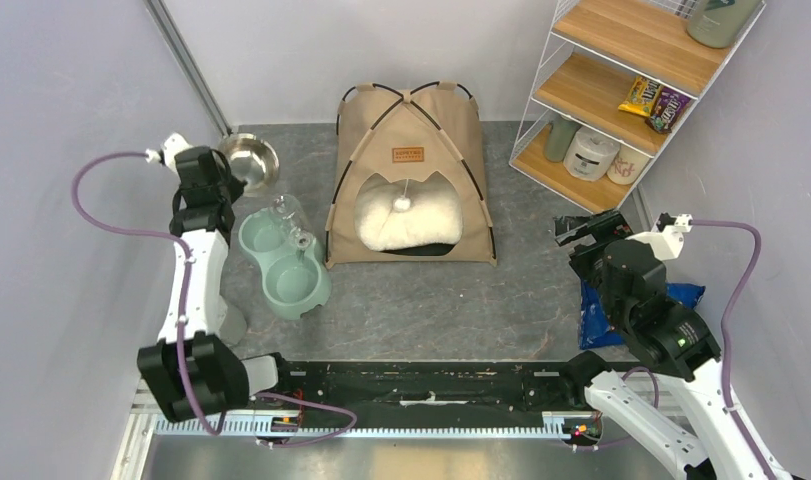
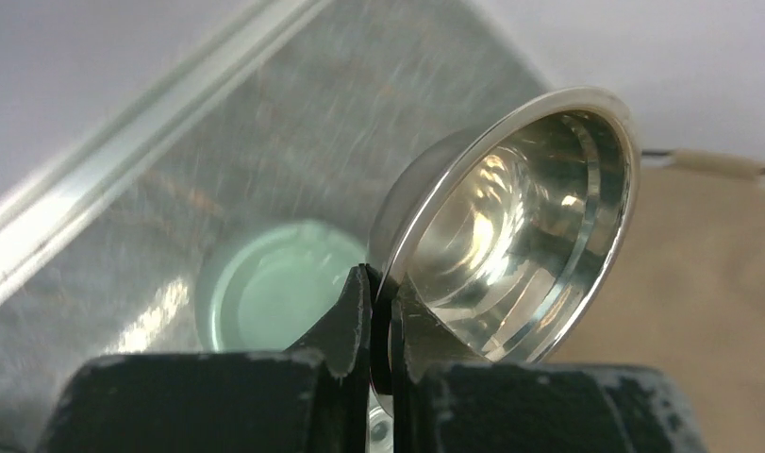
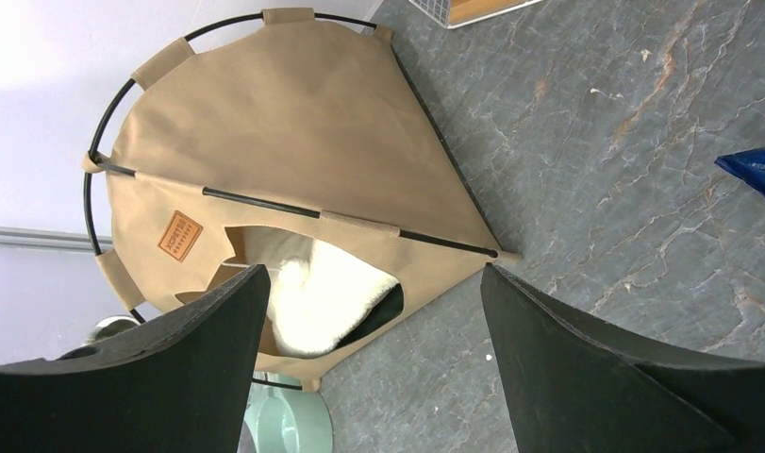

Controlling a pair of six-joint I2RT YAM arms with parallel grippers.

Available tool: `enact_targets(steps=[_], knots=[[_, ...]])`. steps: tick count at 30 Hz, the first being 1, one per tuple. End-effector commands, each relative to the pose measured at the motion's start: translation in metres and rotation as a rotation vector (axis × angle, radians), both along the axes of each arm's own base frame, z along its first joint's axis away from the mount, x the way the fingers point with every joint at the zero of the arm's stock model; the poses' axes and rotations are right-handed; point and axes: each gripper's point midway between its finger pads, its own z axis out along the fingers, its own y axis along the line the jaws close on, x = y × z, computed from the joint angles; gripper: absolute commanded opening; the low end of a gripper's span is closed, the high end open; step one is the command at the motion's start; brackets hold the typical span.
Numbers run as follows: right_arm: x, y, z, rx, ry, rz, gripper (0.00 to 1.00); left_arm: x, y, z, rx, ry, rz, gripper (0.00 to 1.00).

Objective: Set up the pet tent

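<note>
The tan pet tent [image 1: 411,150] stands upright at the back middle of the table, with black poles crossing at its top and a brown label above the arched doorway. A fluffy white pillow [image 1: 406,215] lies inside. My left gripper [image 1: 224,168] hangs left of the tent, shut on the rim of a steel bowl [image 1: 251,160]. In the left wrist view the jaws [image 2: 383,302] pinch that bowl's [image 2: 520,236] edge, tilted above a green well. My right gripper [image 1: 568,237] hovers right of the tent, open and empty. In the right wrist view it [image 3: 374,274] faces the tent [image 3: 293,132].
A mint green double feeder [image 1: 281,262] with a clear bottle sits left of the tent, below the held bowl. A blue bag [image 1: 681,298] lies under the right arm. A wire shelf [image 1: 621,90] with snacks and containers stands at the back right.
</note>
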Motion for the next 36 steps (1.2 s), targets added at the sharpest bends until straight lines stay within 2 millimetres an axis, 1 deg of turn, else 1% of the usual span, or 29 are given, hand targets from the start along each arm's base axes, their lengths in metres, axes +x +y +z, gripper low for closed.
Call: enact_targets(steps=[1, 3, 5, 8, 12, 16, 22, 25, 29, 31, 33, 36], knots=[[0.004, 0.005, 0.0, 0.007, -0.016, 0.016, 0.89, -0.003, 0.004, -0.066, -0.245, 0.054, 0.031, 0.02], [0.004, 0.005, -0.002, 0.002, -0.012, 0.016, 0.89, -0.01, 0.012, -0.089, -0.258, 0.087, 0.073, 0.02], [0.004, 0.003, -0.004, -0.006, -0.01, 0.008, 0.89, -0.02, 0.021, -0.107, -0.246, 0.13, 0.136, 0.02], [0.006, 0.002, -0.004, -0.015, -0.016, 0.005, 0.9, -0.031, 0.026, -0.124, -0.242, 0.153, 0.19, 0.02], [0.006, -0.002, -0.003, -0.039, -0.021, -0.007, 0.9, -0.035, 0.023, -0.142, -0.26, 0.186, 0.191, 0.02], [0.005, -0.005, -0.001, -0.044, -0.029, -0.018, 0.9, -0.041, 0.025, -0.156, -0.254, 0.214, 0.213, 0.02], [0.005, -0.005, -0.004, -0.043, -0.026, -0.019, 0.9, -0.033, 0.019, -0.167, -0.289, 0.229, 0.176, 0.02], [0.005, -0.004, -0.006, -0.042, -0.024, -0.013, 0.9, -0.03, 0.018, -0.174, -0.299, 0.242, 0.175, 0.02], [0.004, -0.004, -0.006, -0.04, -0.026, -0.014, 0.9, -0.03, 0.019, -0.181, -0.302, 0.261, 0.185, 0.11], [0.004, -0.005, -0.006, -0.039, -0.028, -0.016, 0.9, -0.03, 0.019, -0.183, -0.304, 0.263, 0.183, 0.23], [0.004, -0.004, -0.005, -0.038, -0.028, -0.013, 0.9, -0.03, 0.019, -0.184, -0.303, 0.265, 0.184, 0.32], [0.004, -0.003, -0.006, -0.04, -0.024, -0.007, 0.9, -0.03, 0.02, -0.183, -0.299, 0.267, 0.183, 0.41]])
